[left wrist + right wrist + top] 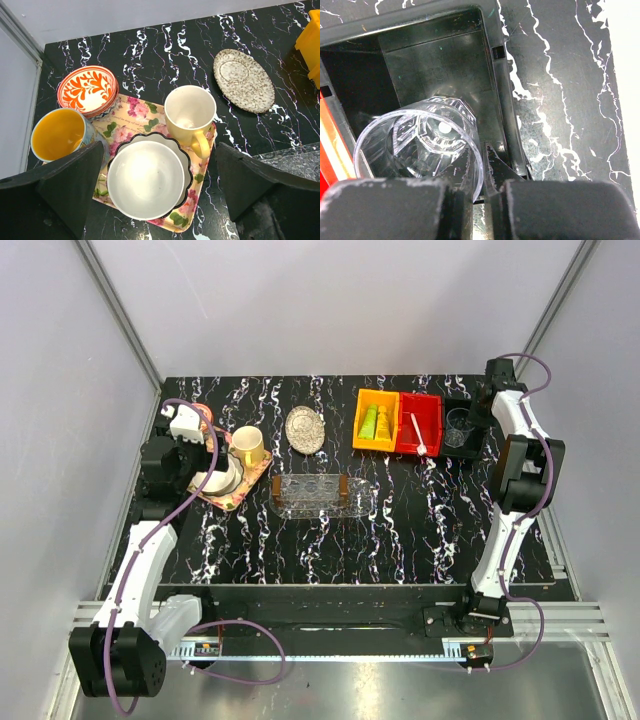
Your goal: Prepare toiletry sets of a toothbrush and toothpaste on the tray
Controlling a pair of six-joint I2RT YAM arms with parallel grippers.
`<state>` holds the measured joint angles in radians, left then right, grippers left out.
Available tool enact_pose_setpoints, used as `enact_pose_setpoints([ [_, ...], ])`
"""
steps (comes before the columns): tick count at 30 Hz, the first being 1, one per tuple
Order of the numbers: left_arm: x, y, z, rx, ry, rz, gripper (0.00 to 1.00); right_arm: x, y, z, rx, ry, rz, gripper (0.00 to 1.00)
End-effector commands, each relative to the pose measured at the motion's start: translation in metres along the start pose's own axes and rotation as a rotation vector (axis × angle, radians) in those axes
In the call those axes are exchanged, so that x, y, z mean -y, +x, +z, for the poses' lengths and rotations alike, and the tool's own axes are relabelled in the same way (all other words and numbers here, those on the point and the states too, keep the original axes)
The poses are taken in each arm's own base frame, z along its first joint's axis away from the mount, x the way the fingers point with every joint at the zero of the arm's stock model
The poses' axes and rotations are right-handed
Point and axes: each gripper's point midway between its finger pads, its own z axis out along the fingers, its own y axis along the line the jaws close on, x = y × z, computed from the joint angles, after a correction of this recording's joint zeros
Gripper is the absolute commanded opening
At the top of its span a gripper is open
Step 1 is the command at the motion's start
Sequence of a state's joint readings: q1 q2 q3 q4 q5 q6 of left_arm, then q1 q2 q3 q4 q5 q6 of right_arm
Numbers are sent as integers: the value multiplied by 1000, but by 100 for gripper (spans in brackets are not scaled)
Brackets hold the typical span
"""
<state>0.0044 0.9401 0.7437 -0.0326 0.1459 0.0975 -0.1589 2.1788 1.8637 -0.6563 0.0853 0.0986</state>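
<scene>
Toothbrush [418, 436] in red bin [430, 418], toothpaste [370, 422] in yellow bin [388, 400], tray [320, 495] nearby.

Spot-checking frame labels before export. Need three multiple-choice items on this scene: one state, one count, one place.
1. What state is the left end effector in?
A. open, holding nothing
B. shut with nothing in it
C. shut on an object

2. How many toothpaste tubes lie in the yellow bin?
A. one
B. two
C. four

3. Where is the toothbrush?
A. in the yellow bin
B. in the left end effector
C. in the red bin

Answers:
1 A: the jaws stand wide apart with nothing gripped.
2 B: one lime green and one orange-yellow tube lie side by side.
3 C: the white stick lies in the red bin, next to the yellow one.
</scene>
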Motion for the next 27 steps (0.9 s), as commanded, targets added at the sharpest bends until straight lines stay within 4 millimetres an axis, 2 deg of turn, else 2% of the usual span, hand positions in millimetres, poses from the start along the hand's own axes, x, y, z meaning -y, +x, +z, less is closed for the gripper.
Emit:
enact_pose_setpoints([
  [1,1,-20,-1,61,12,13,99,0,-36,-27,98,-14,0,2],
  [17,1,-23,-3,59,17,20,99,1,-64,-64,166,-28,2,0],
  [27,3,-29,-4,70,24,13,99,-7,-85,-120,228,-93,-7,0],
])
